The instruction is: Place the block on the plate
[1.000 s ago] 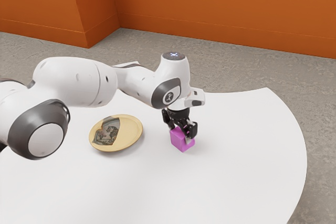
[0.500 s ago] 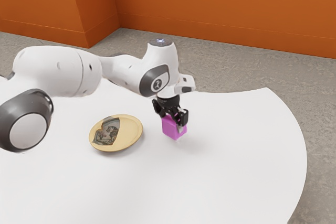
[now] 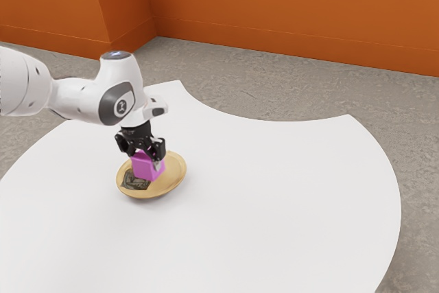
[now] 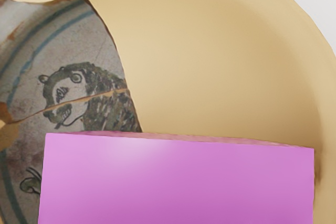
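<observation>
While my hand (image 3: 147,158) grips the block (image 3: 145,169), parted to its width, the block is over the plate (image 3: 174,175), within the rim.

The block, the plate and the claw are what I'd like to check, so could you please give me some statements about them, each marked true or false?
1. The claw has the block gripped between its fingers. True.
2. The block is over the plate. True.
3. The plate is square. False: it is round.
4. An animal drawing decorates part of the plate. True.
5. The block is green. False: it is pinkish purple.
6. The dark pattern covers the entire plate. False: it takes up one part, and the rest is plain tan.
</observation>
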Available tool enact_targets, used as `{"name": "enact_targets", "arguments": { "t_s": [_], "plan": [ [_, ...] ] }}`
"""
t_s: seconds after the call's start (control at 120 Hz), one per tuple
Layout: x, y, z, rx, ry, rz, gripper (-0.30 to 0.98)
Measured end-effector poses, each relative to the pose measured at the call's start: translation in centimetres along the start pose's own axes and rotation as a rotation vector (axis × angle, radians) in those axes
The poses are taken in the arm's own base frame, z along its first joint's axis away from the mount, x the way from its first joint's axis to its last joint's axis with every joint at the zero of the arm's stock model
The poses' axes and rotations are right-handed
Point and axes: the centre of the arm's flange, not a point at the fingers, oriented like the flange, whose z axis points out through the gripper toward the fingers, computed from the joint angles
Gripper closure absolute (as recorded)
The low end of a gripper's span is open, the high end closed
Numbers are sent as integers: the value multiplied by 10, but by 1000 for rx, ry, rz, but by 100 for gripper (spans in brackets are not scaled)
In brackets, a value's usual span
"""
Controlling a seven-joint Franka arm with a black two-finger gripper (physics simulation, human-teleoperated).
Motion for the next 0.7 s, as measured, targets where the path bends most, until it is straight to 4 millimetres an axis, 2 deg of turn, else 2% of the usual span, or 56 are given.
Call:
{"name": "enact_targets", "arguments": {
  "t_s": [0.108, 0.175, 0.292, 0.375, 0.467, 0.642, 0.7],
  "plan": [
    [4, -5, 9, 3, 14, -9, 25],
    [5, -5, 12, 3, 20, -11, 20],
    [7, -9, 7, 0, 40, -17, 12],
    [6, -8, -16, -9, 75, -16, 8],
    [1, -4, -51, -17, 103, -5, 5],
    [-14, 6, -98, -28, 78, 41, 2],
    [-13, 8, -119, -29, 75, 62, 2]
  ]
}}
